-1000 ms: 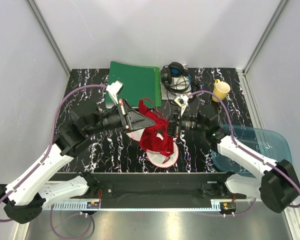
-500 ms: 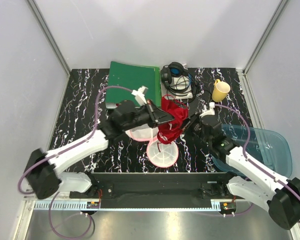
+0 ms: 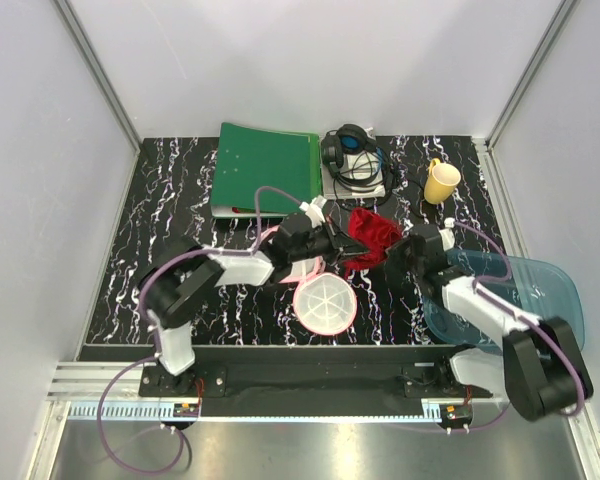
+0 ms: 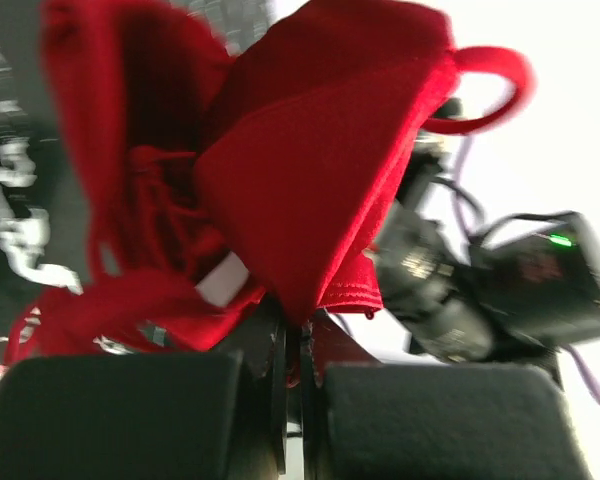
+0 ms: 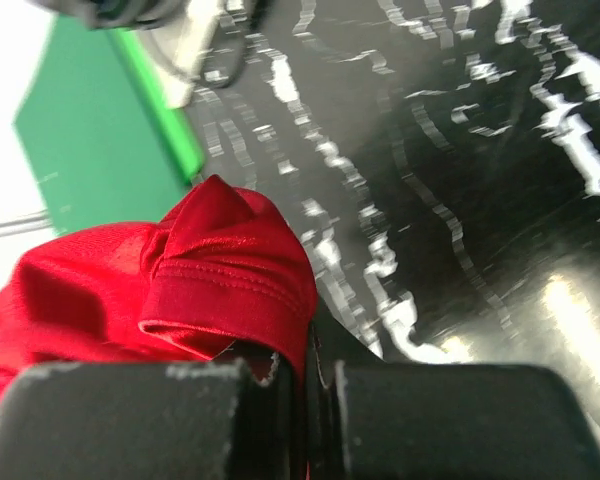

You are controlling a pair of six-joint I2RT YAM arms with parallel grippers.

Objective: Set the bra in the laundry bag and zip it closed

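Little of the job is finished: the bra (image 3: pixel 372 230) is not in the laundry bag (image 3: pixel 325 300) yet, and no zipping has begun. I hold the bra between my two grippers, bunched into a red wad above the black marbled table (image 3: pixel 170 200), behind and to the right of the bag and apart from it. My left gripper (image 3: pixel 342 245) is pinched tight on a fold of the red cloth; the left wrist view shows both fingers pressed together with fabric caught between them. My right gripper (image 3: pixel 392 250) is likewise clamped on a hemmed edge of the garment. The bag lies flat near my bases, its round ribbed white face and pink trim uncovered. I cannot tell from here whether its zip stands open. What remains, as I judge it, is to find or make the opening, feed the bra in, then run the zip shut.

A second ago the bra was spread out over the bag between my grippers. Half a second ago it was raised and gathered above the bag's far edge. Now it has travelled further back and right, clear of the bag, and my left arm reaches further across the table
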